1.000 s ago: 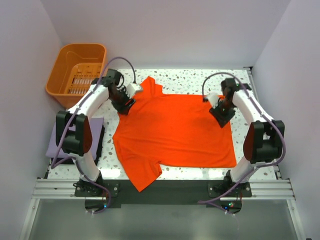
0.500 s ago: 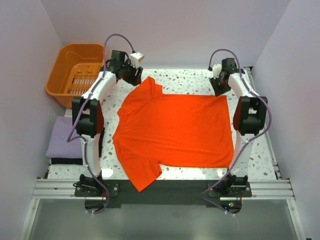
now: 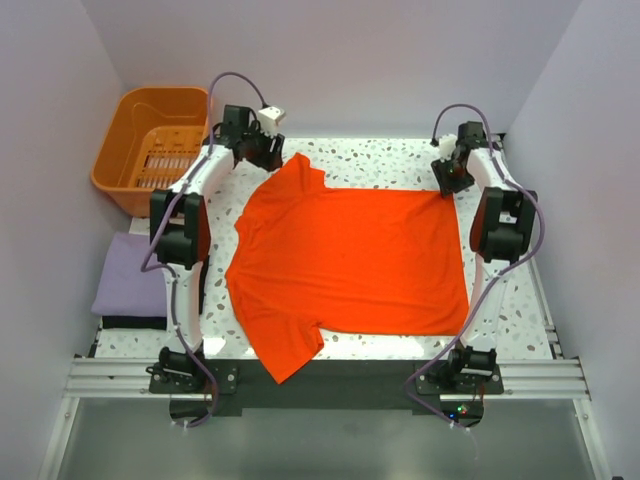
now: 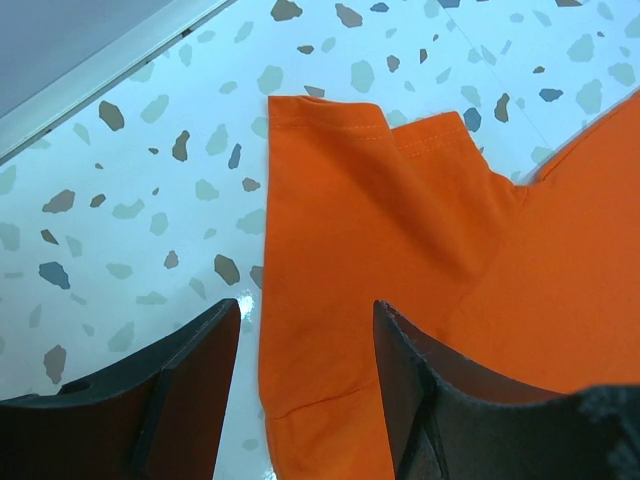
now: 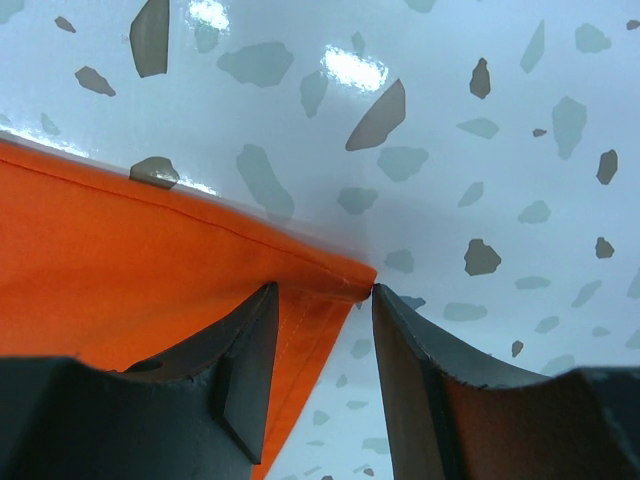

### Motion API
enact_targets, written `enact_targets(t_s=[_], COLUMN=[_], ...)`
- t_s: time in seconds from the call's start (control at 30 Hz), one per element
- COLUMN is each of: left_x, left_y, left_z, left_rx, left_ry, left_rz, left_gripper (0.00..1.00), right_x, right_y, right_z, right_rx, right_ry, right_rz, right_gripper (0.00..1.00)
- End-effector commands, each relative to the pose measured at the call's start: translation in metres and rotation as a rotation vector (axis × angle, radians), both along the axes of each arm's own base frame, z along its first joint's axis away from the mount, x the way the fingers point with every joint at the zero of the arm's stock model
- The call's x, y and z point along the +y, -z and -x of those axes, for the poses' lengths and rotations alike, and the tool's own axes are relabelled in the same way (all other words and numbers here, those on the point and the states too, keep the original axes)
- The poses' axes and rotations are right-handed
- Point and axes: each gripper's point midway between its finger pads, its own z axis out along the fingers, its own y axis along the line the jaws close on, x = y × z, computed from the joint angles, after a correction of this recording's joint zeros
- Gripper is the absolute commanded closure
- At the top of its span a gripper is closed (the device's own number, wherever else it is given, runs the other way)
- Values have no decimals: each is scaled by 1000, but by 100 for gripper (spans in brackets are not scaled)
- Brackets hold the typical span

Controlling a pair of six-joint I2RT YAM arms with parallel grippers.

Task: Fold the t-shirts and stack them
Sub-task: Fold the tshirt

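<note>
The orange-red t-shirt [image 3: 350, 262] lies spread flat on the speckled table, sleeves to the left. My left gripper [image 3: 272, 157] is open over the far sleeve. In the left wrist view the left gripper [image 4: 305, 312] straddles the left edge of the sleeve [image 4: 350, 200] without holding it. My right gripper [image 3: 452, 184] is at the shirt's far right corner. In the right wrist view the right gripper [image 5: 322, 292] is open with the hem corner [image 5: 340, 278] between its fingers. The lavender t-shirt [image 3: 128, 276] lies folded at the table's left edge.
An orange slotted plastic basket [image 3: 155, 145] stands on the table's far left corner. White walls close in at the back and on both sides. The arm bases sit on a rail at the near edge.
Over the last second both arms swung from above the shirt out to its far edge. The left gripper went to the far sleeve, the right to the far right corner. The shirt stayed flat.
</note>
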Motion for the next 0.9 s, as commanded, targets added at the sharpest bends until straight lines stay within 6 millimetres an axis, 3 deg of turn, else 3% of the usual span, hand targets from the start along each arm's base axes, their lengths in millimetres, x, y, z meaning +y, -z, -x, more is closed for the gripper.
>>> enact_targets(t_s=[0.0, 0.2, 0.4, 0.43, 0.53, 0.7, 0.87], left_x=[2, 2, 1, 2, 1, -6, -19], left_y=[-10, -4, 17, 30, 42, 54, 63], left_z=[-17, -27, -44, -46, -53, -59, -63], left_rx=[-49, -56, -58, -40, -32, -46, -60], left_ry=[-11, -20, -37, -38, -45, -27, 0], left_rz=[35, 32, 24, 22, 24, 16, 3], left_gripper=[39, 38, 34, 34, 34, 35, 36], right_x=[4, 0, 1, 0, 3, 5, 6], right_y=[-8, 4, 13, 13, 16, 16, 17], right_z=[-18, -22, -21, -21, -20, -17, -13], right_rx=[-52, -44, -20, -17, -8, 6, 17], right_ry=[-39, -39, -64, -65, -86, -135, -151], right_rz=[-2, -2, 0, 1, -9, -16, -16], right_gripper=[54, 54, 50, 52, 67, 99, 100])
